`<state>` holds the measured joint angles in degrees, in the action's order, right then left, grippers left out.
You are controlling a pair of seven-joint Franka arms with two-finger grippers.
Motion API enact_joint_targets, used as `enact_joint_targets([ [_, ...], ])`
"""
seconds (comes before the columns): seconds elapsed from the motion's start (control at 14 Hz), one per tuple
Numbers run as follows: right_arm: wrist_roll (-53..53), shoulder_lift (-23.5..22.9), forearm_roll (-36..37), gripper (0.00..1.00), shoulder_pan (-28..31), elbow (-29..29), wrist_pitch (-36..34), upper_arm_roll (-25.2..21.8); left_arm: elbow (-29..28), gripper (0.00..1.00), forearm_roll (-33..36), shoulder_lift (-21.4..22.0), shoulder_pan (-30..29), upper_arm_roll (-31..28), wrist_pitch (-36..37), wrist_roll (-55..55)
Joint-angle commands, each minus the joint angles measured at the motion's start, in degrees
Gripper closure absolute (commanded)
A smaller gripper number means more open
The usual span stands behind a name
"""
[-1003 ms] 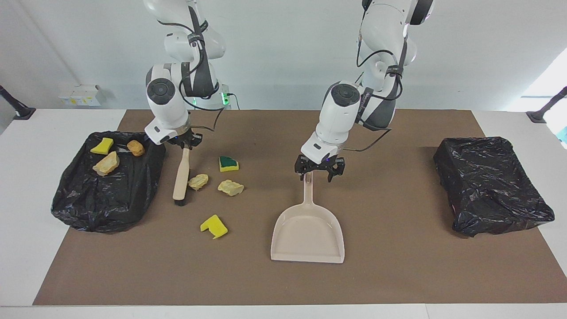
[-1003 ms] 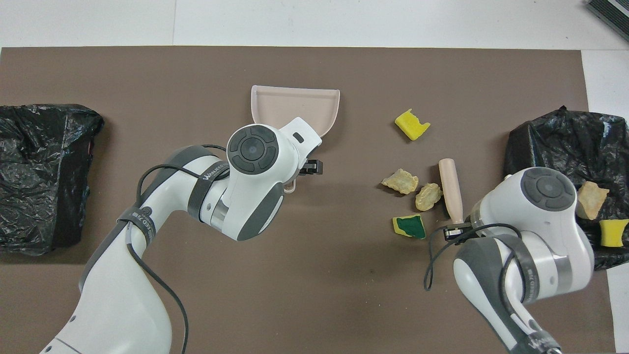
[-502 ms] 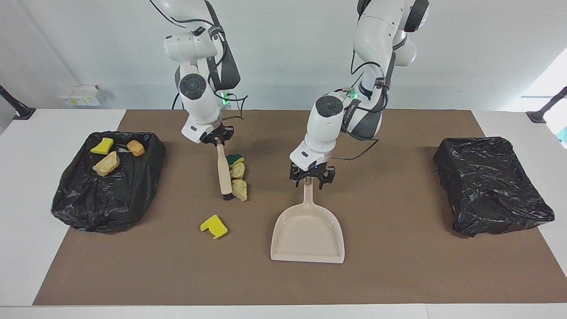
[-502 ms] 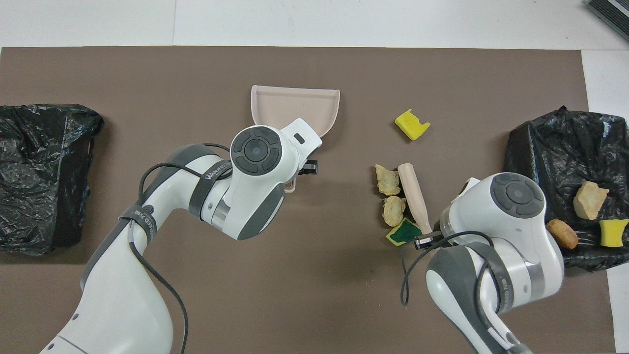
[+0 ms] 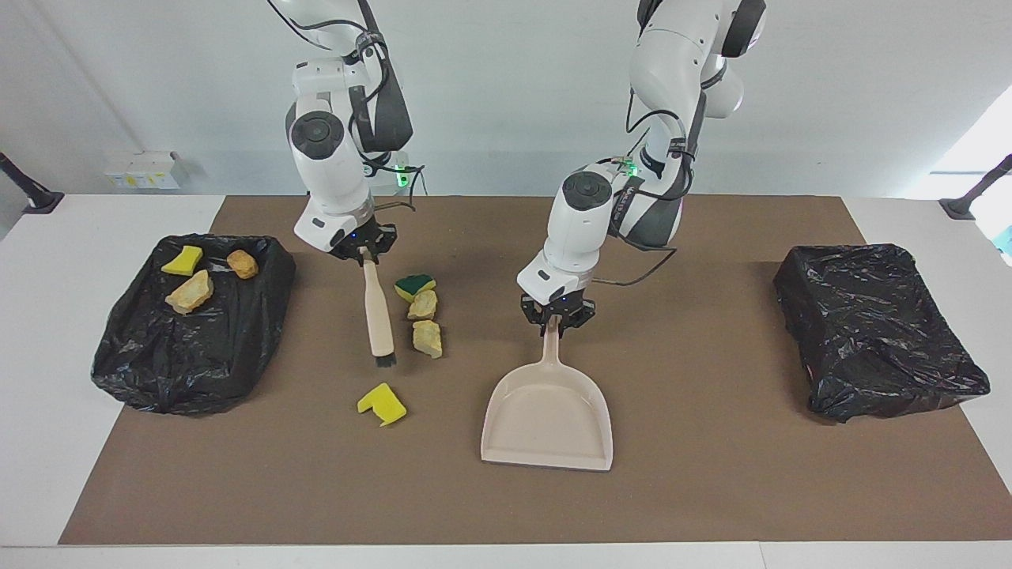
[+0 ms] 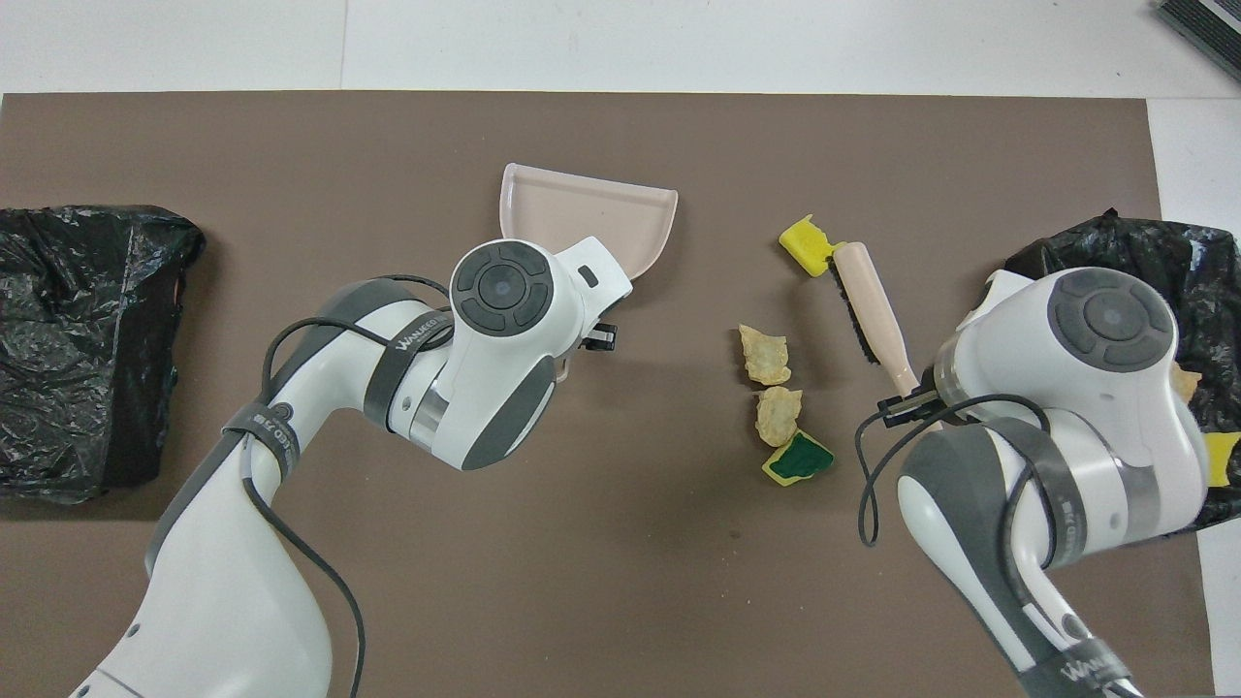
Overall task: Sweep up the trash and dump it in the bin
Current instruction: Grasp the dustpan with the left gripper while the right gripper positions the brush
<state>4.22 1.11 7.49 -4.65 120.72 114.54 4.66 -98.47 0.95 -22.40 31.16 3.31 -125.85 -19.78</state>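
Note:
My right gripper [image 5: 362, 246] is shut on the handle of the beige brush [image 5: 378, 316]. The brush's bristle end lies beside a yellow sponge piece [image 5: 382, 404] in the overhead view [image 6: 805, 244]. A green-topped sponge [image 5: 415, 286] and two tan lumps [image 5: 424, 305] [image 5: 428, 338] lie in a row on the mat between the brush [image 6: 871, 310] and the dustpan. My left gripper [image 5: 556, 314] is shut on the handle of the beige dustpan [image 5: 549, 415], whose mouth faces away from the robots. Three more scraps [image 5: 190, 292] lie in the black-bagged bin [image 5: 194, 348].
A second black-bagged bin [image 5: 874, 332] stands at the left arm's end of the brown mat [image 5: 711, 474]. In the overhead view the two bins [image 6: 87, 339] [image 6: 1125, 247] sit at the mat's ends, and the dustpan [image 6: 591, 218] lies near the middle.
The right gripper swept the brush toward the dustpan, bunching three scraps into a row, then drew it back beside the yellow sponge. The left gripper closed on the dustpan handle; the pan turned slightly.

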Motion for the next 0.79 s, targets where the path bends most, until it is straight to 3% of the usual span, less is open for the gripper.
enact_joint_targets([
  [0.0, 3.77, -6.53, 4.81, 1.0, 2.01, -6.52, 2.26, 0.35, 0.12, 1.0, 0.9, 5.16, -2.49, -0.41, 7.97, 12.08],
  [0.36, 9.14, -15.95, 10.25, 1.0, 3.15, -14.1, 9.02, 0.35, -0.75, 1.0, 0.9, 11.22, -6.89, -0.85, 15.7, 34.14],
  [0.57, 9.4, -17.02, 10.01, 1.0, 3.42, -12.97, 9.74, 0.44, -1.63, 1.0, 0.9, 15.62, -11.19, -0.76, 23.87, 51.63],
  [0.72, 11.33, -16.58, 8.43, 1.0, 2.72, -11.13, 9.38, 0.88, -4.52, 1.0, 0.9, 17.64, -12.69, -0.85, 24.78, 61.56],
])
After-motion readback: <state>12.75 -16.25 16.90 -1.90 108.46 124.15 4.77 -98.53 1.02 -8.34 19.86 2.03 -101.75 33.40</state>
